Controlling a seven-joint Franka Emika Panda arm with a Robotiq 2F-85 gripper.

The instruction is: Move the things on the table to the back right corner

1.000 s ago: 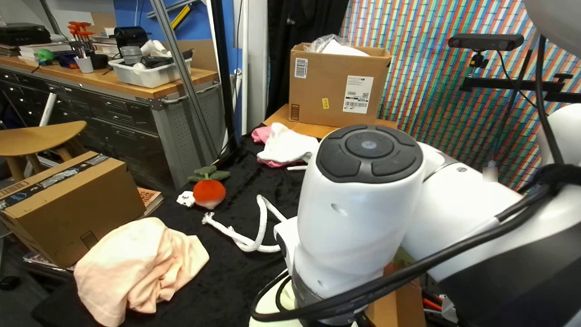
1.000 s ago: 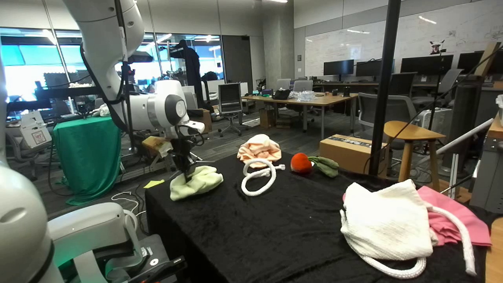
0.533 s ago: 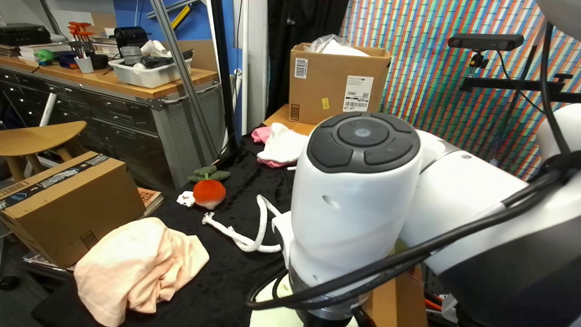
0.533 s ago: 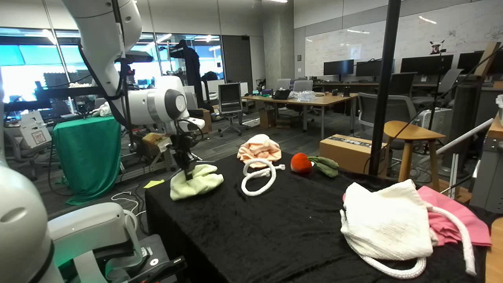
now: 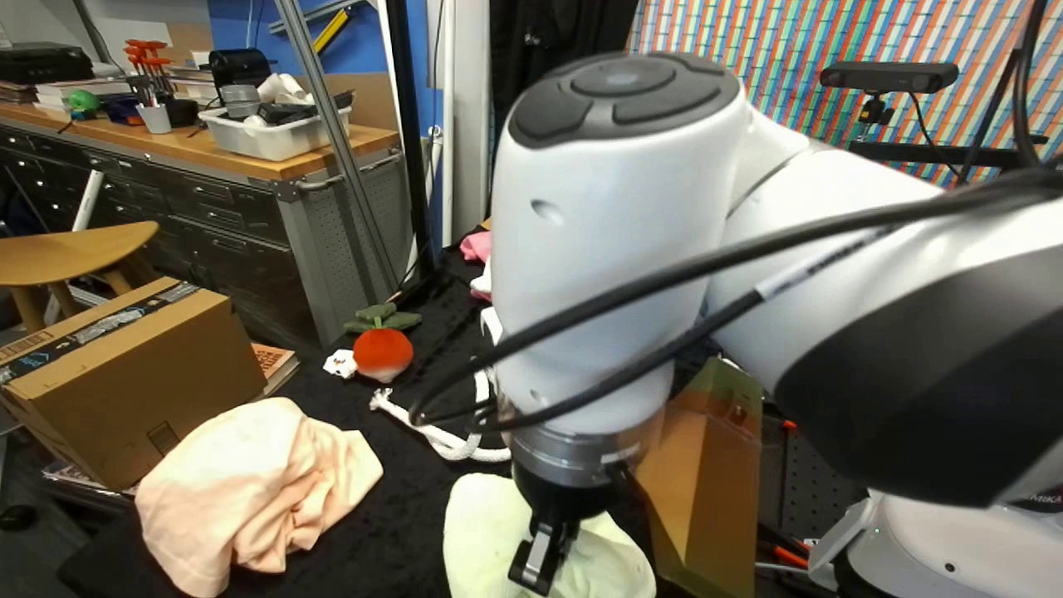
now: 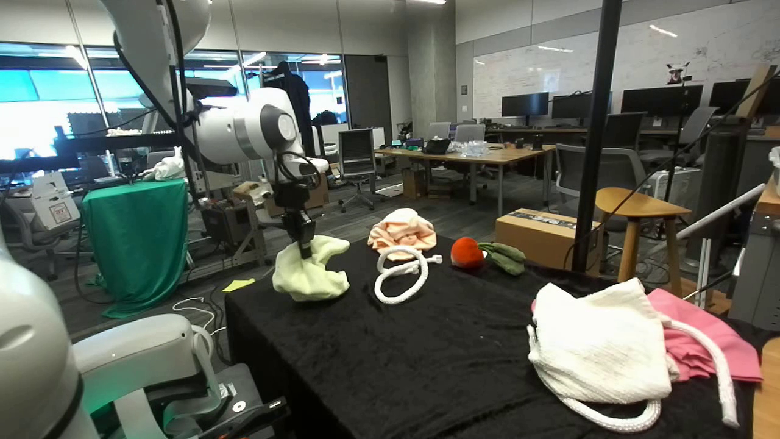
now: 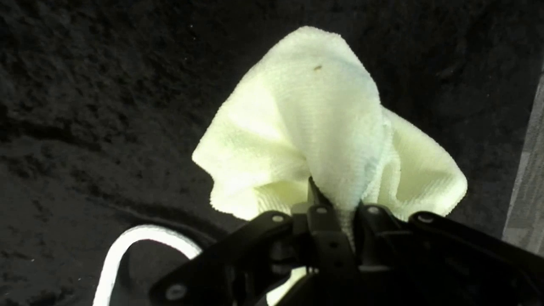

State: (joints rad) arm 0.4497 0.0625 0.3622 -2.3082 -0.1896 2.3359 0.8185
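Cloth (image 7: 314, 106) between end effector (image 7: 338, 195) jaws

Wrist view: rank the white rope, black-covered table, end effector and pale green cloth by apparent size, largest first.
1. Black-covered table
2. Pale green cloth and end effector, unranked: they look alike, and the end effector's nearness makes it unsure
3. White rope

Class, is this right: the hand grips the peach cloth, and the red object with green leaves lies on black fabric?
Wrong cloth: the wrist view shows the hand gripping the pale green cloth. The red object does lie on black fabric.
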